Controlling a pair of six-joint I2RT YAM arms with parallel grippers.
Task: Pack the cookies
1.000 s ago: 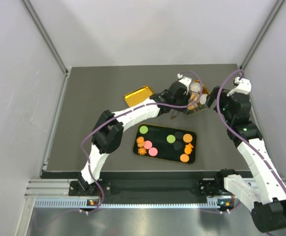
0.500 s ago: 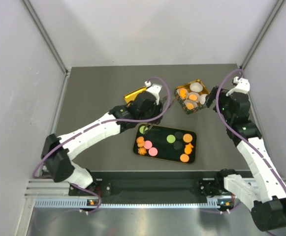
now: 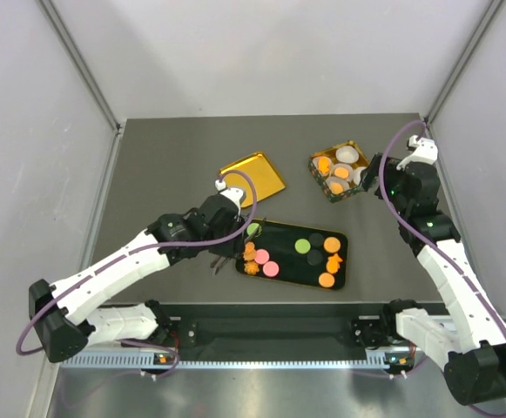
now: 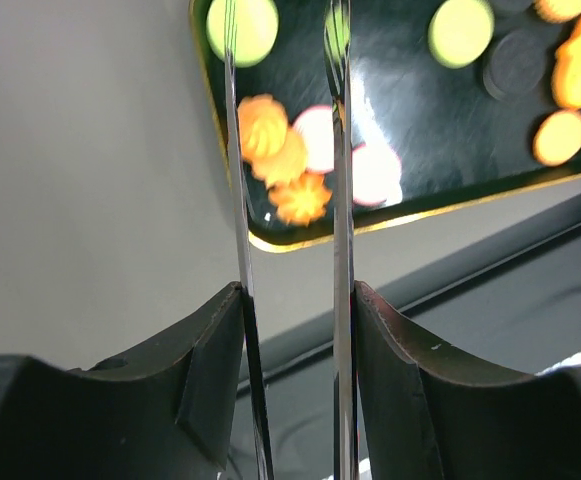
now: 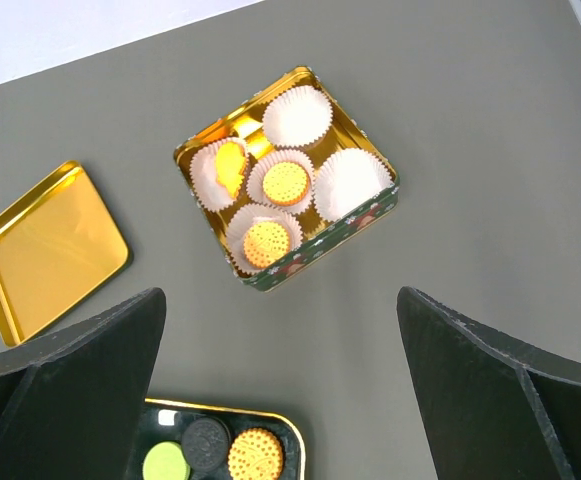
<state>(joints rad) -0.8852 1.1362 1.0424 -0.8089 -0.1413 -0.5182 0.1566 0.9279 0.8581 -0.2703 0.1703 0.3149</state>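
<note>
Cookies lie on a black tray (image 3: pixel 280 240): green (image 3: pixel 254 229), pink (image 3: pixel 271 269), orange flowers (image 3: pixel 250 253) and orange discs (image 3: pixel 326 279). Three orange cookies (image 3: pixel 342 172) sit in white paper cups inside the gold tin (image 3: pixel 354 193); two cups are empty. My left gripper (image 3: pixel 226 239) is shut on thin metal tongs (image 4: pixel 338 150). The tong blades stand apart and empty above the tray's left end, around the orange flowers (image 4: pixel 262 125). My right gripper (image 3: pixel 376 174) is wide open and empty, high beside the tin (image 5: pixel 315 252).
A gold lid (image 3: pixel 253 177) lies upside down left of the tin and also shows in the right wrist view (image 5: pixel 50 250). Dark cookies (image 3: pixel 317 239) sit on the tray. Grey walls close in the table on three sides.
My left arm has swung from over the tin back down and left to the tray's left end with the tongs. The tin is now uncovered. The right arm has barely moved.
</note>
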